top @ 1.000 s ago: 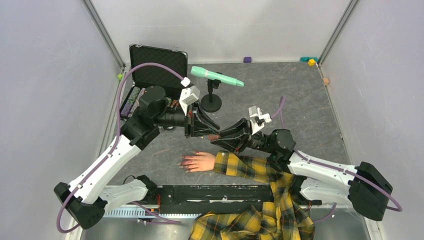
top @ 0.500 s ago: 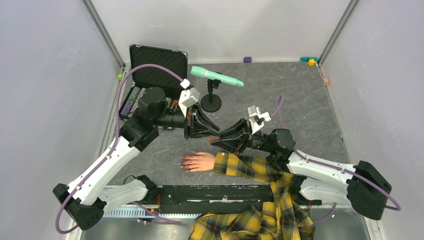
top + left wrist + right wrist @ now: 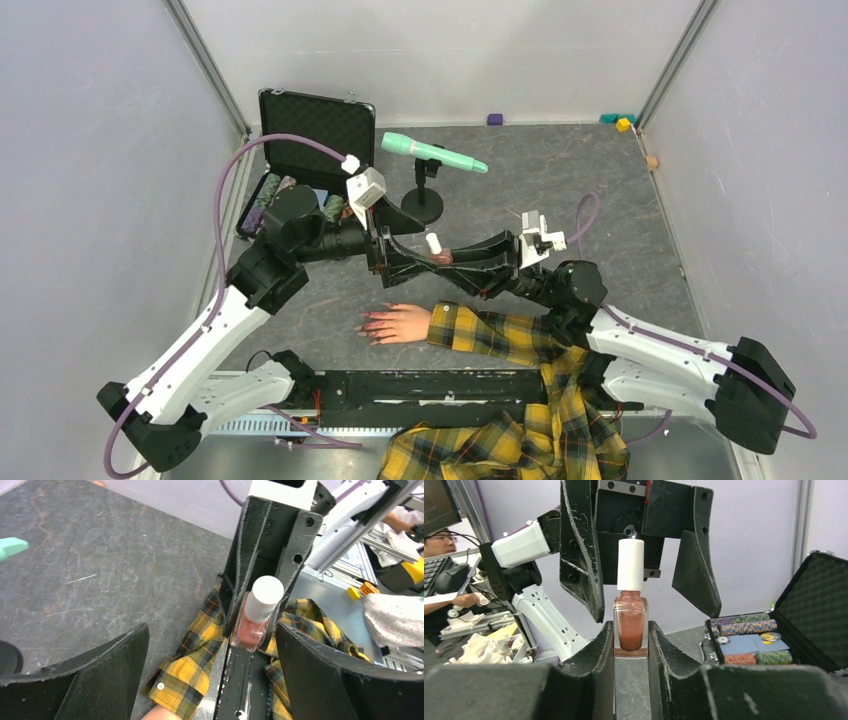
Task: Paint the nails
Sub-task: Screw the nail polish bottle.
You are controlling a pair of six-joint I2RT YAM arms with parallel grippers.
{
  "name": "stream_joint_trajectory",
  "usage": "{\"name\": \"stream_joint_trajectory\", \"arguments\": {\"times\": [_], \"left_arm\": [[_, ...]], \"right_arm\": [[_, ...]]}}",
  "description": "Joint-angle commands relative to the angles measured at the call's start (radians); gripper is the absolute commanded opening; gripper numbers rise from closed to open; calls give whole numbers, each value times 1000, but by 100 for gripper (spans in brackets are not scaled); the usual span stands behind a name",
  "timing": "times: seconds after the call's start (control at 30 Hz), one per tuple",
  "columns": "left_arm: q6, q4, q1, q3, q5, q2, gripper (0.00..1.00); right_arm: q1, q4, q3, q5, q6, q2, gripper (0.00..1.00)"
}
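Note:
The pale mannequin hand point(image 3: 402, 322) lies palm down on the grey table, its red nails point(image 3: 371, 325) pointing left and a yellow plaid sleeve point(image 3: 485, 335) on its wrist. Above and behind it my right gripper point(image 3: 440, 262) is shut on a small bottle of pink-brown polish point(image 3: 630, 625), held upright by its glass body with the white cap point(image 3: 433, 243) still on. My left gripper point(image 3: 400, 258) faces it, open, one finger on each side of the cap point(image 3: 265, 598) without touching it. In the left wrist view the sleeve point(image 3: 192, 666) lies below the bottle.
An open black case point(image 3: 312, 128) holding poker chips point(image 3: 748, 644) stands at the back left. A green microphone point(image 3: 432, 153) on a black stand is just behind the grippers. Small coloured blocks point(image 3: 621, 122) lie along the far wall. A black rail point(image 3: 420, 385) runs along the near edge.
My left gripper, shut at the bottle's top before, has opened and drawn back a little to the left. The right gripper has moved up with the bottle.

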Motion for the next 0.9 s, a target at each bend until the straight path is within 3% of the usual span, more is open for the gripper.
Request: {"name": "stream_joint_trajectory", "arguments": {"times": [0.0, 0.17, 0.33, 0.63, 0.77, 0.87], "left_arm": [[18, -15, -1, 53, -98, -30, 100], [21, -30, -1, 102, -91, -14, 100], [-101, 112, -2, 122, -70, 29, 100], [-228, 129, -1, 123, -229, 144, 96], [-267, 116, -1, 79, -329, 154, 99], [-265, 115, -1, 69, -339, 159, 95]], "right_arm": [[-5, -47, 20, 62, -89, -57, 0], [-5, -108, 4, 104, -160, -101, 0], [-5, -178, -18, 203, -235, -136, 0], [15, -278, -31, 509, -305, -111, 0], [36, -289, -12, 561, -321, -72, 0], [62, -307, 14, 591, -342, -37, 0]]}}
